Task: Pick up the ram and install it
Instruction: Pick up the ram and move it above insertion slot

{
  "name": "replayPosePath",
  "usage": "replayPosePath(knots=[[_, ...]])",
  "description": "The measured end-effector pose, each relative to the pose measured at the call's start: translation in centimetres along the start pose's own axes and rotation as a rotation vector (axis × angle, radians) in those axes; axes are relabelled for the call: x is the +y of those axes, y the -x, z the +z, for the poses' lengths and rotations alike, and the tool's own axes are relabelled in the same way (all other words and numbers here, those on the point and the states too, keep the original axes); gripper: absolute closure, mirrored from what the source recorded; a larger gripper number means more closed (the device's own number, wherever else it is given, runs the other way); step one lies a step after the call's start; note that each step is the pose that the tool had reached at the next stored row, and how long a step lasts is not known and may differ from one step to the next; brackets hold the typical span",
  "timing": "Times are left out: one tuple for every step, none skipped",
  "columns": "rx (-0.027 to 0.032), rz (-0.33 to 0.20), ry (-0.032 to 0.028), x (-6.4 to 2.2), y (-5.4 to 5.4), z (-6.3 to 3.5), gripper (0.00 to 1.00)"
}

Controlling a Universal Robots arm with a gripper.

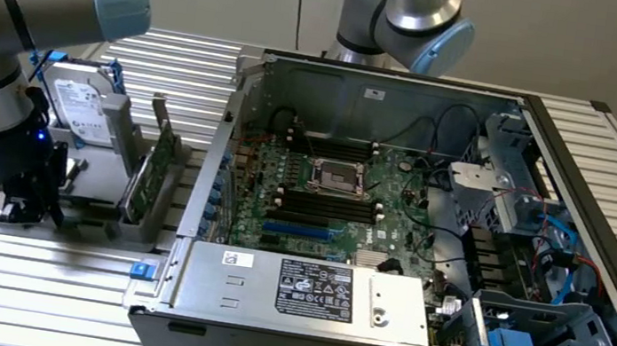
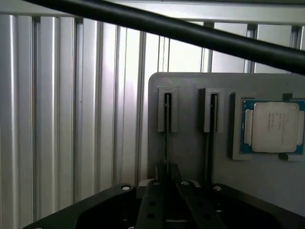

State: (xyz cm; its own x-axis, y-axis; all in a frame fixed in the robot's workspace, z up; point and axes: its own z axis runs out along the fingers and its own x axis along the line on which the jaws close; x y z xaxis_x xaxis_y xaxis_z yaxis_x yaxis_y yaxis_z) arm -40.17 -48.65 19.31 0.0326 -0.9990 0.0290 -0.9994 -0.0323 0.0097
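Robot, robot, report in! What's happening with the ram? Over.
Tool shut on ram. Ram on edge in holder slot. Second stick in next slot, apart. Over.

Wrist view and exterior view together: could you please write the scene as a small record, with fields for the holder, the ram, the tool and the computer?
holder: grey; carries a processor chip, a hard drive and an expansion card
ram: on edge in its holder slot
second stick: in the neighbouring slot, untouched
tool: down at the holder, closed on the ram
computer case: open, motherboard visible, at the exterior view's right of the holder
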Motion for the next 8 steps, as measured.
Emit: replayPosePath(knots=[[-0.0001, 0.001, 0.0, 0.0, 0.0, 0.0, 0.85], [-0.0001, 0.003, 0.0001, 0.0, 0.0, 0.0, 0.85], [-0.0001, 0.007, 0.0003, 0.0, 0.0, 0.0, 0.85], [-0.0002, 0.012, 0.0004, 0.0, 0.0, 0.0, 0.85], [-0.0002, 0.017, 0.0006, 0.0, 0.0, 0.0, 0.85], [-0.0003, 0.023, 0.0008, 0.0, 0.0, 0.0, 0.85], [-0.0003, 0.028, 0.0011, 0.0, 0.0, 0.0, 0.85], [-0.0004, 0.035, 0.0013, 0.0, 0.0, 0.0, 0.85]])
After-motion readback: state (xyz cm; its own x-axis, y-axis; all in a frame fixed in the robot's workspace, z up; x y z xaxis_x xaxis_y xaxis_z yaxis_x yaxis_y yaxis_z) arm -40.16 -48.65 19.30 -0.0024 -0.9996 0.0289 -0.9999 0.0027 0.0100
